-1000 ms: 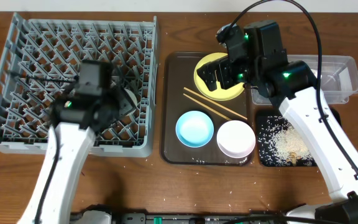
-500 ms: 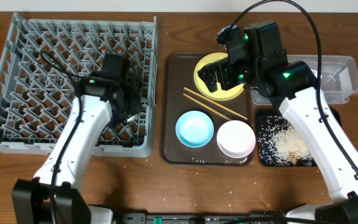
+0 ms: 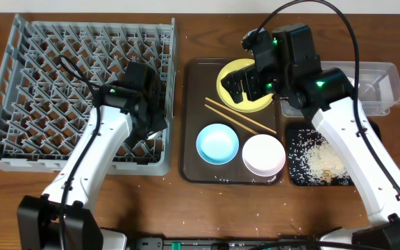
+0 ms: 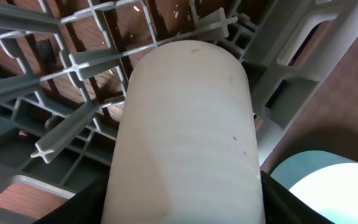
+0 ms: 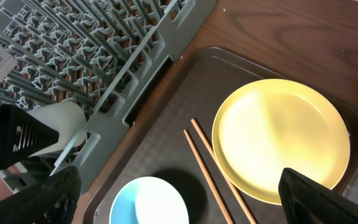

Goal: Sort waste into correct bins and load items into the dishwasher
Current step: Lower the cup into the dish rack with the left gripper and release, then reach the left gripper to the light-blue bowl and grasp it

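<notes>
My left gripper (image 3: 148, 104) is around the small white cup (image 4: 185, 112) and holds it over the right edge of the grey dish rack (image 3: 47, 69); the cup also shows in the right wrist view (image 5: 58, 121). My right gripper (image 3: 245, 87) is open and empty above the yellow plate (image 3: 255, 105). The chopsticks (image 3: 238, 118), the light blue bowl (image 3: 217, 144) and the white bowl (image 3: 263, 154) lie on the brown tray. Rice crumbs lie in the black tray (image 3: 294, 163). The clear tub (image 3: 377, 87) is at the far right. I cannot make out the tissue or the wrapper.
The dark brown serving tray (image 3: 193, 83) lies between the rack and the bins. A few crumbs are scattered on the wooden table (image 3: 151, 201) in front. The right arm reaches over the black tray and the tub.
My left arm has moved down and slightly right over the right part of the rack, with the cup in its grip. The right arm has not moved.
</notes>
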You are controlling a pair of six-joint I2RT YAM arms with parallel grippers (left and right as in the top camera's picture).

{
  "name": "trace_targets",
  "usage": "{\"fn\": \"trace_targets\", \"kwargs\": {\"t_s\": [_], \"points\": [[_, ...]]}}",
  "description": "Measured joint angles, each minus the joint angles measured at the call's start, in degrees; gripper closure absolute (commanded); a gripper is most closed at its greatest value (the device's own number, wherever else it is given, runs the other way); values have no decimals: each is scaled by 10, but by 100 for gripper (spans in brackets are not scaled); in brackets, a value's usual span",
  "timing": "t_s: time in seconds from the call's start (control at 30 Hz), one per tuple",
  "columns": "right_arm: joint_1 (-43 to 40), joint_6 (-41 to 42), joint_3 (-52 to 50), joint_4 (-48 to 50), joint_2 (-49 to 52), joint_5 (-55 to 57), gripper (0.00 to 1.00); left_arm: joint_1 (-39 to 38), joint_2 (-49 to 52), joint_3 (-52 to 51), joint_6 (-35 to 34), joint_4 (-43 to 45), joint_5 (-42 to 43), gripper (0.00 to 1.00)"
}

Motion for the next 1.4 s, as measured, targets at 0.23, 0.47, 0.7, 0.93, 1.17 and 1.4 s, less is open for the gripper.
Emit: {"fn": "trace_targets", "kwargs": {"t_s": [0.23,0.47,0.7,0.93,1.17,1.4], "points": [[0,0,0,-1,0,0,1,0,0,16,5,-11,2,14],[0,0,0,-1,0,0,1,0,0,113,21,-26,4,14],[-19,22,0,-2,0,14,1,-36,0,133,28,-28,44,15],[-96,82,0,-21,0,21,1,-133,16,122,114,12,62,15],[-144,95,0,-18,-8,16,1,-158,122,122,223,64,63,16],[-166,91,-1,-24,-123,57,1,-157,216,116,267,71,62,18]]}}
